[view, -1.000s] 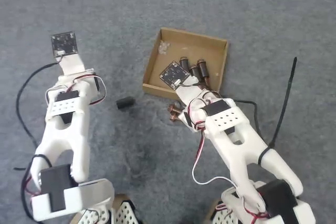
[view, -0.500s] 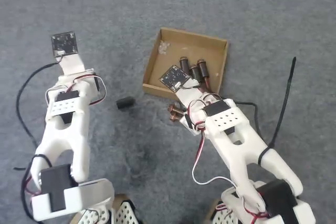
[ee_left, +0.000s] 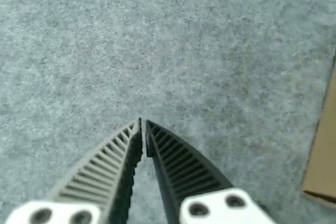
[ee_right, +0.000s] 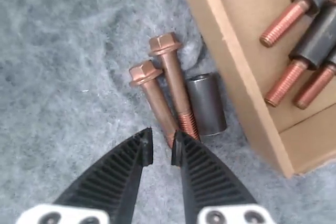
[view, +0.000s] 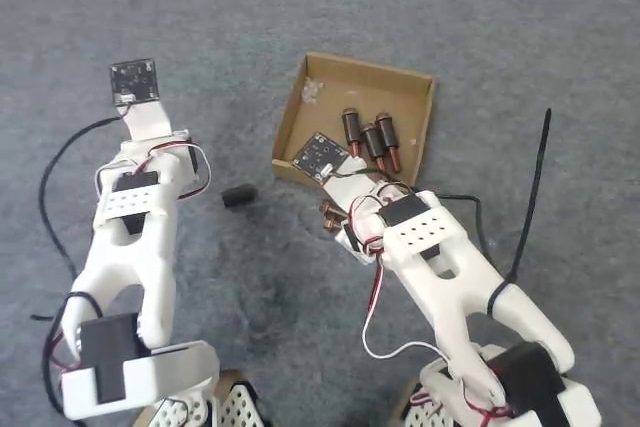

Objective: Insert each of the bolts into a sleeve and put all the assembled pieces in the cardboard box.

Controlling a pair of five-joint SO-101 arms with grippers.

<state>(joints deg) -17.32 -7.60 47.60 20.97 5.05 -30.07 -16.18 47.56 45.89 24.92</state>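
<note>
High view: grey carpet, cardboard box.

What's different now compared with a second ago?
The right gripper pulled back from the cardboard box to above the two loose bolts. The left gripper shifted slightly toward the box. Nothing was grabbed or released; the three assembled pieces and the lone sleeve stayed put.

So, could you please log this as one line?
right gripper open by copper hex bolts | left gripper shut | three assemblies in brown cardboard box
</note>
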